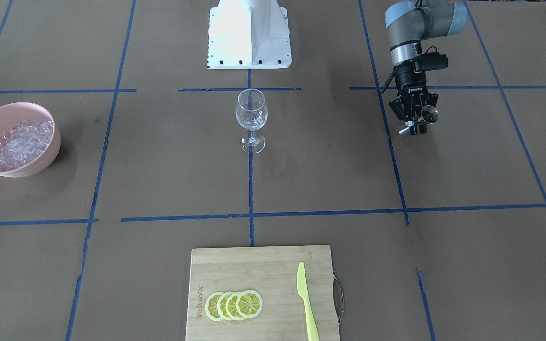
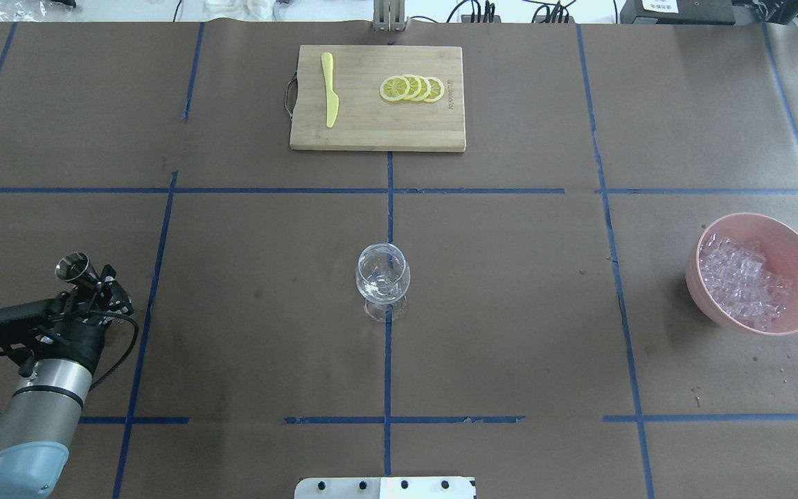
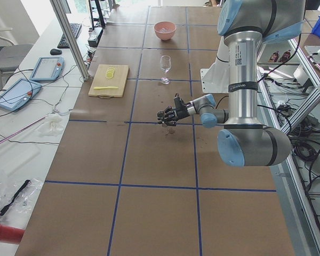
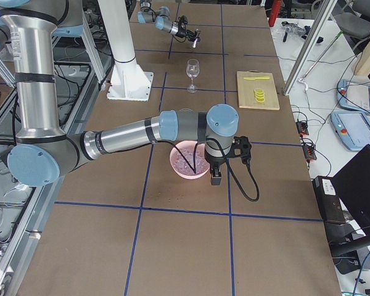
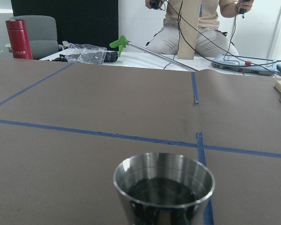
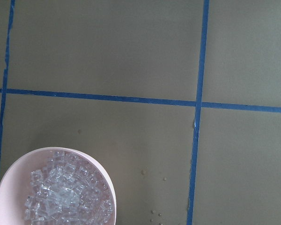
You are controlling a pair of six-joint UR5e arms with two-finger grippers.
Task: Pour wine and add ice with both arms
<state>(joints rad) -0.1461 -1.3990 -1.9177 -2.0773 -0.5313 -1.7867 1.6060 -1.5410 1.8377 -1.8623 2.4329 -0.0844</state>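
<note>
On the robot's side of the table, the left gripper (image 1: 415, 124) is clamped around a small steel cup (image 1: 429, 114), well apart from the wine glass (image 1: 251, 113) at the centre. The glass looks clear, so pouring seems not yet done. Off to the right, the ice (image 1: 19, 142) fills a pink bowl (image 1: 40, 158). Farthest out lies a cutting board (image 1: 254, 265).

A low approach could topple the stemmed glass.

The left wrist view shows the cup's dark, empty inside. Only the right-end view shows the right arm (image 4: 129, 139), above the bowl. Whether its gripper is open cannot be told.
</note>
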